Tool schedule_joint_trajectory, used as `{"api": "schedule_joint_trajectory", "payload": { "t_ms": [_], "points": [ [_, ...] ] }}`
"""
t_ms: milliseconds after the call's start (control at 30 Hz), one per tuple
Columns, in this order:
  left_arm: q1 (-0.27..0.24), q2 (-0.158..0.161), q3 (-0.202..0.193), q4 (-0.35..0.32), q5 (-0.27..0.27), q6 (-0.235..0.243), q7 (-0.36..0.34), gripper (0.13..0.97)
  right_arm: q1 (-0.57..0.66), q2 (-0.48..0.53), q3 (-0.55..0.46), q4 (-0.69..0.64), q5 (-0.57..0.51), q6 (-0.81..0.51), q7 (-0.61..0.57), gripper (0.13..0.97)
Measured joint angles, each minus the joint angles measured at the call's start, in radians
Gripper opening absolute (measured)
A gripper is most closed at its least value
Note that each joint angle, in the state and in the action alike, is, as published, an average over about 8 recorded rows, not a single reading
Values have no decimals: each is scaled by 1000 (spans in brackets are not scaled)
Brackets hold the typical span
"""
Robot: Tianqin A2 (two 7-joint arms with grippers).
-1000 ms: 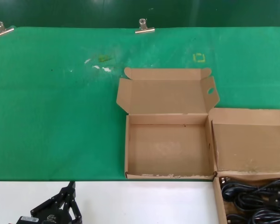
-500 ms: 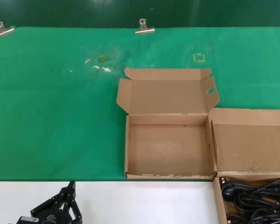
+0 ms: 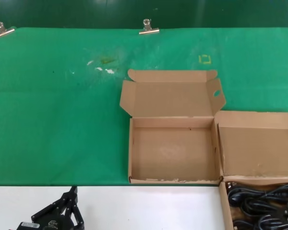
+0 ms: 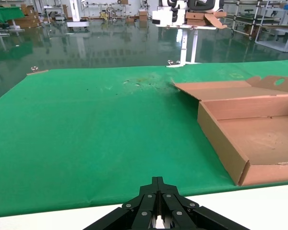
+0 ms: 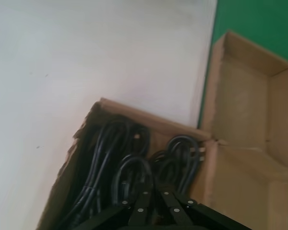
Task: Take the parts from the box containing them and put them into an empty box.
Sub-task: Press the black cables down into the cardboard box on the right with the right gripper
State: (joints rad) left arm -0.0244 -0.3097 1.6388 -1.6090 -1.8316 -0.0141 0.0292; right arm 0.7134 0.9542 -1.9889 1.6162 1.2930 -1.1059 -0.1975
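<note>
The empty box (image 3: 173, 155) lies open mid-table, and its lid flap carries a round hole (image 3: 216, 93). To its right sits the box containing the parts (image 3: 257, 148), with a plain lid. Black looped cables (image 3: 261, 208) fill its tray at the table's near right corner. In the right wrist view my right gripper (image 5: 153, 186) is down among those cables (image 5: 110, 163). Its fingers are drawn together on a cable, and the tips are lost in the dark bundle. My left gripper (image 3: 71, 196) is shut and parked at the near left edge (image 4: 157, 181), holding nothing.
A green mat (image 3: 57, 120) covers the table. Its far edge is pinned by metal clips (image 3: 148, 28), and a white strip (image 3: 134, 206) runs along the near edge. The two boxes touch side by side.
The cables in the right box lie essentially where they were. The left gripper and both boxes have not moved.
</note>
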Motion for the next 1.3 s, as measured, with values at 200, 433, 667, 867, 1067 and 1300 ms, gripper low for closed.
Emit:
{"api": "schedule_joint_trajectory", "payload": {
  "t_ms": [200,433,667,867,1067,1300],
  "points": [
    [0,0,0,0,0,0,0,149,4,37,42,82,40,-11,41,147],
    [0,0,0,0,0,0,0,149,-8,57,58,128,41,-10,72,143],
    [0,0,0,0,0,0,0,149,-38,63,46,123,8,-3,77,175],
    [0,0,0,0,0,0,0,149,-61,58,35,103,-13,5,72,195],
    [0,0,0,0,0,0,0,149,-72,48,24,83,-28,7,67,269],
    [0,0,0,0,0,0,0,149,-74,40,18,72,-38,4,69,383]
  ]
}}
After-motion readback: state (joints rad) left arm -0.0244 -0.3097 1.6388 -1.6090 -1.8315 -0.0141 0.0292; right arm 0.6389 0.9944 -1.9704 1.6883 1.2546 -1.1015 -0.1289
